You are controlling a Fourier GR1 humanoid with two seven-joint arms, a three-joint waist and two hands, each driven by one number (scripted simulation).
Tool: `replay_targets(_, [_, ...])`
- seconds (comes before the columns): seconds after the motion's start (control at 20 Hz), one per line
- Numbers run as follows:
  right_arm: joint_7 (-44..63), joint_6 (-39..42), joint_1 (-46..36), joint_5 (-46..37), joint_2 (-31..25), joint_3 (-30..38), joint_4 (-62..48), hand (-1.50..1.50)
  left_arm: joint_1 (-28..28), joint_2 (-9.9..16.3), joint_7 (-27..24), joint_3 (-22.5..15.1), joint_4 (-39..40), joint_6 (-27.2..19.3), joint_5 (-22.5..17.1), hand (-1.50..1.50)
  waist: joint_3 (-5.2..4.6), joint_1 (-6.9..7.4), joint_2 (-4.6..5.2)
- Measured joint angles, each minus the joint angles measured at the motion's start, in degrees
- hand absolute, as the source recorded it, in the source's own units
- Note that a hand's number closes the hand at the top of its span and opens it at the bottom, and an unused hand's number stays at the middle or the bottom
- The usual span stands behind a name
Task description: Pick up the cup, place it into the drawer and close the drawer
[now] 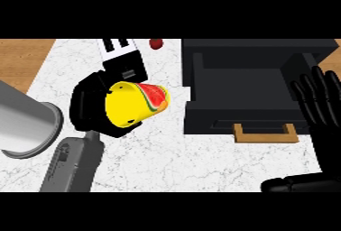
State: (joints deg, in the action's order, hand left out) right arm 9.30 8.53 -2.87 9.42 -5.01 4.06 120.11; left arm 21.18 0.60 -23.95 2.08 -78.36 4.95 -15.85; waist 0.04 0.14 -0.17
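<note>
A yellow cup (133, 104) with a red and green watermelon pattern lies tilted on its side in my left hand (90, 101), whose black fingers curl round it. The cup hangs over the white marble counter (200, 162), just left of the black drawer unit (200, 49). The drawer (223, 122) stands pulled open, its tan handle (265, 133) facing me. My right hand (318, 101) is open with fingers straight up at the drawer's right side, holding nothing.
A large grey cylinder (26, 124) fills the left edge. A small dark red object (156, 43) lies at the back of the counter, beside a white and black striped block (120, 47). Wooden surface (23, 56) borders the counter at far left.
</note>
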Motion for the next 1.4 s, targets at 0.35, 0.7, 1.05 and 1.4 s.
replay_targets(0.35, [-1.21, -0.5, -3.12, -0.89, -0.16, 0.68, -3.54, -1.5, 11.39, -0.28, 9.7, -2.15, -1.86, -8.62, 1.55, 1.5, -0.02, -0.25, 0.12])
replay_targets(0.7, [0.98, -0.32, -1.96, -0.05, -0.62, 0.7, -0.77, -1.5, 21.92, -0.43, 13.6, -2.54, 3.58, -13.74, 4.02, 1.5, -0.03, -0.6, 0.17])
replay_targets(1.05, [0.33, 0.21, -3.3, 1.05, -1.3, 2.18, -2.9, -1.5, 30.54, -0.56, 14.82, -5.51, 11.73, -18.13, 3.34, 1.5, -0.04, -0.81, 0.23])
replay_targets(1.4, [0.04, 0.76, -2.58, 1.13, -1.38, 2.03, -2.5, -1.5, 39.45, -0.58, 13.21, -6.91, 23.92, -21.38, 1.75, 1.5, -0.03, -1.23, 0.33])
